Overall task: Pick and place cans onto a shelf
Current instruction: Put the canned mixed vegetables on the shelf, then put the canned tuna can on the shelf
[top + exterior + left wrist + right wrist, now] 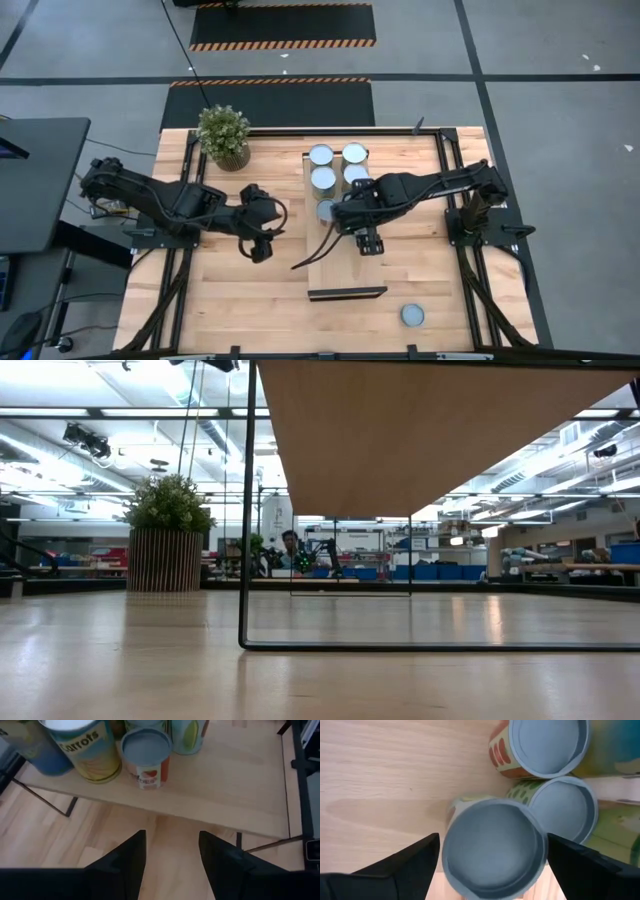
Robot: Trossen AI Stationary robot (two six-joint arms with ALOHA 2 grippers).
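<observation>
The right gripper (490,855) stands over the shelf (395,262), its fingers (405,867) spread wide to either side of a can (492,847) that sits on the board below them. I see a gap on both sides, so I judge the can released, not held. In the high view that can (327,210) lies under the gripper, toward the shelf's right side, beside two other small cans and in front of four more cans (338,166) packed two by two at the back of the board. The last can (412,316) in sight waits on the table near its front right corner, well apart from the rest.

The left gripper (170,857) hovers over the table just left of the shelf, fingers parted around nothing, facing the cluster.

The risk, as I see it, is the lift-off. The fresh can stands tight against its neighbours and close to the board's edge. A finger dragging sideways as the arm rises could tip it off the shelf or knock the row. The potted plant (224,136) at the table's back edge is out of the way.
</observation>
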